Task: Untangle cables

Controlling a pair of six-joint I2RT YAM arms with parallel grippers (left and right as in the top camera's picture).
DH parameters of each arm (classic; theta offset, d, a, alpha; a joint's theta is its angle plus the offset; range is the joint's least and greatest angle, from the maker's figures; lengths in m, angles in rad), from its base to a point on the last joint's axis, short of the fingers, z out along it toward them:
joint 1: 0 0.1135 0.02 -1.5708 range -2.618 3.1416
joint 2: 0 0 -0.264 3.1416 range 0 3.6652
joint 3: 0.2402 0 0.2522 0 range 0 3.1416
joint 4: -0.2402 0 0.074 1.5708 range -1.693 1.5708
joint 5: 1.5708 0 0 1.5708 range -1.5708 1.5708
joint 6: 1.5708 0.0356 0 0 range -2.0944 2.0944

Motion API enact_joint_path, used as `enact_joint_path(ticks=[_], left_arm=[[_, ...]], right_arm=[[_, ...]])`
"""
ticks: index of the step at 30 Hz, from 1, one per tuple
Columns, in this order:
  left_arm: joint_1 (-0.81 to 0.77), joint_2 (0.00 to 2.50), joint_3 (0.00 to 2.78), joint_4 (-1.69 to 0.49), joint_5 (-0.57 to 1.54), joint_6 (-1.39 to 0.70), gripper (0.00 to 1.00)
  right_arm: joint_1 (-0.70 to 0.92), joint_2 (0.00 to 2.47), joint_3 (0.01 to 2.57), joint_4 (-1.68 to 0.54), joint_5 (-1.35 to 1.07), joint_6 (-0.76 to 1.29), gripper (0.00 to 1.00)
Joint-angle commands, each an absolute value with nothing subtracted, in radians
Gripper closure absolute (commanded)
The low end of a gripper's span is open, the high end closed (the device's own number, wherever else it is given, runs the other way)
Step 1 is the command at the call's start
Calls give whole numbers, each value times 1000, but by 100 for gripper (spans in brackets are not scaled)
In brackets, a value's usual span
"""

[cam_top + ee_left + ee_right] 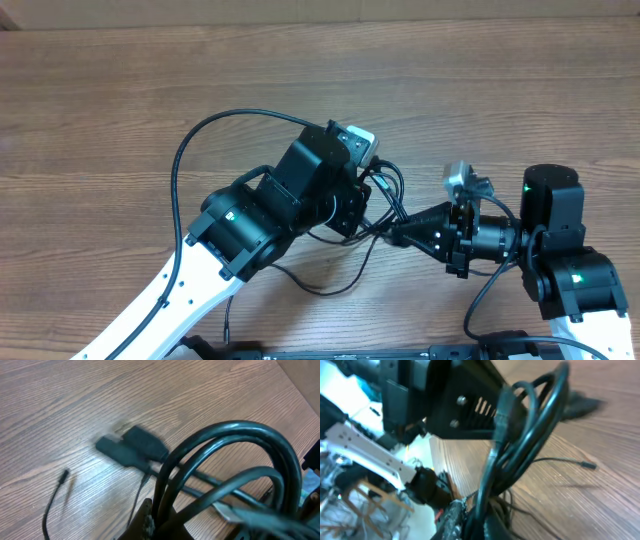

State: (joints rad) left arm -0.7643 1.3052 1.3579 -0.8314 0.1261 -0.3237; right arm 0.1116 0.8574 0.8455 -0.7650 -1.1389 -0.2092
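Observation:
The cables are a tangle of black loops hanging between my two grippers at the table's middle. From the left, my left gripper is shut on them; in the left wrist view the loops rise out of its closed jaws. Opposite it, my right gripper reaches in from the right and is shut on the same bundle, with strands pinched between its fingers. A thin loose strand trails onto the table below. One thin cable end with a small plug hangs just above the wood.
A thick black wire fixed to the left arm arcs over the wooden table. The left arm's black housing sits close in front of the right wrist camera. A blurred dark plug-like piece hangs in the air beyond the loops.

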Motion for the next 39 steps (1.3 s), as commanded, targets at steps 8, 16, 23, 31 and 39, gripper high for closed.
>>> enact_joint_path(ticks=[8, 16, 23, 31, 39], left_arm=[[-758, 1296, 1362, -930, -186, -722, 96], [-723, 1296, 1362, -1029, -237, -1033, 96], [-712, 1296, 1362, -1036, -174, -1121, 96], [-698, 1296, 1362, -1042, -144, -1374, 96], [-646, 1296, 1362, -906, 15, -1417, 96]], right_arm=[[112, 849, 857, -762, -1150, -218, 96], [112, 849, 857, -735, -1169, -214, 96], [111, 849, 857, -676, -1164, -134, 96], [111, 849, 857, -636, -1161, -60, 96], [111, 849, 857, -639, -1134, -52, 96]])
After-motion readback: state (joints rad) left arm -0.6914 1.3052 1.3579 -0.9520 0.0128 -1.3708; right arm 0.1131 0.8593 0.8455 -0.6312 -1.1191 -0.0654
